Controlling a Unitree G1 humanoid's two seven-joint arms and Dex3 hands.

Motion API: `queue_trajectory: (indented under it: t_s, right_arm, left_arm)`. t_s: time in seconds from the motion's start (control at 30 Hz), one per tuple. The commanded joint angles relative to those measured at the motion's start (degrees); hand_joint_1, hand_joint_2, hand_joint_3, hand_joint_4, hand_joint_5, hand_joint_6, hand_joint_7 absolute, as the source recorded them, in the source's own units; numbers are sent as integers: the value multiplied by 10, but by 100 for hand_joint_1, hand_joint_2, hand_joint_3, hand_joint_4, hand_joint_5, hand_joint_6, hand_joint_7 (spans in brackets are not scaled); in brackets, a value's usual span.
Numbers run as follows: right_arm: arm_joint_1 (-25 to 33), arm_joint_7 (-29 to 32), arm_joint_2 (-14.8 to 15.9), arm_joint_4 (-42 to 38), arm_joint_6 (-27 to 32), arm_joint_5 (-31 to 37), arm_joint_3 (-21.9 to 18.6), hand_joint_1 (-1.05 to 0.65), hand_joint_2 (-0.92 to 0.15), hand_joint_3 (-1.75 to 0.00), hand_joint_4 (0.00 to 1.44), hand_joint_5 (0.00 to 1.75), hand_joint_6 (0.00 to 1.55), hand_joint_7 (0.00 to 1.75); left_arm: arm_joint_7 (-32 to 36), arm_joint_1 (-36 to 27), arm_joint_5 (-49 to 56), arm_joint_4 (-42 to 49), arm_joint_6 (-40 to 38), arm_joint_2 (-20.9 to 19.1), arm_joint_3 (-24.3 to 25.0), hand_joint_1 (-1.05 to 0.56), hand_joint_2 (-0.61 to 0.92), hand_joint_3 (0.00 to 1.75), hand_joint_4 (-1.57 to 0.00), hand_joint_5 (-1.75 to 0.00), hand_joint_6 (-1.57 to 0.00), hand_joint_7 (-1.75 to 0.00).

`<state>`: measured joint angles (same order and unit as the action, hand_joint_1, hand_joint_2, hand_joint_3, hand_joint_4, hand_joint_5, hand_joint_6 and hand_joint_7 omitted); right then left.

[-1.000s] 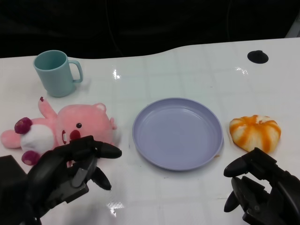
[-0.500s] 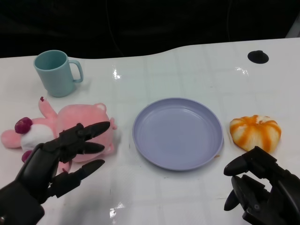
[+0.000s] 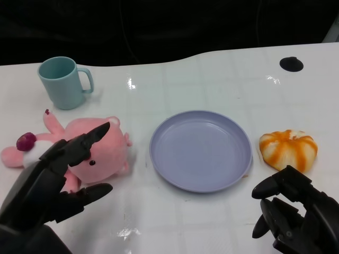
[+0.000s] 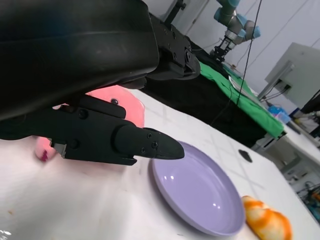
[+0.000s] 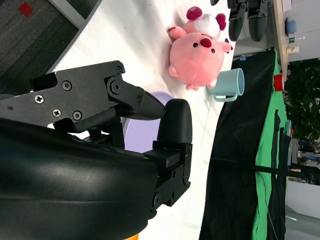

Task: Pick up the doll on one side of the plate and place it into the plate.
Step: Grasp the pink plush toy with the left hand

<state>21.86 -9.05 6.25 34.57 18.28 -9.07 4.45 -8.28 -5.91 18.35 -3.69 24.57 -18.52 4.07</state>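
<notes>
- Two black robot hands show at the near edge of the white desk (image 3: 212, 222), one toward each near corner.
- Left robot hand (image 3: 50, 182): spread wide, fingers apart, holding nothing. It is over the near side of the pink doll (image 3: 92, 145), with one long finger pointing across the doll's head and the thumb lower down beside it. Whether any finger touches the plush cannot be told.
- Right robot hand (image 3: 294, 214): fingers curled inward with nothing inside them, just in front of the orange-and-white toy (image 3: 288, 148) and apart from it.
- The doll lies on its back toward the left edge of the desk, head pointing at the plate (image 3: 200, 150), with a white belly patch and dark red paws at the far-left end. It is just beside the plate's left rim, outside it.
- The plate, lavender and round, sits mid-desk with nothing in it.
- The orange-and-white toy rests close to the plate's right rim.
- One teal mug (image 3: 64, 82) stands upright toward the far left corner, behind the doll, handle facing right.
- One small black disc (image 3: 291, 64) is near the far right corner.
</notes>
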Motion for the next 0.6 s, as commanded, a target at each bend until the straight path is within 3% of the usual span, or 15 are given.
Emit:
queue_trajectory:
  t_s: [0.03,0.6]
  right_arm:
    - [-2,2,2,1,-1,-2,-3,-27,-92,-64,47,175,34,170]
    - [0,0,3,7,6,-6,-5,-28,-92,-63,47,175,35,170]
  left_arm:
    - [26,3,46,-22,-4,-24,9,-68,92,2,0,-30,-15,0]
    - [74,18,237,-83,-98,-70,1,-72,92,0,-1,-29,-12,0]
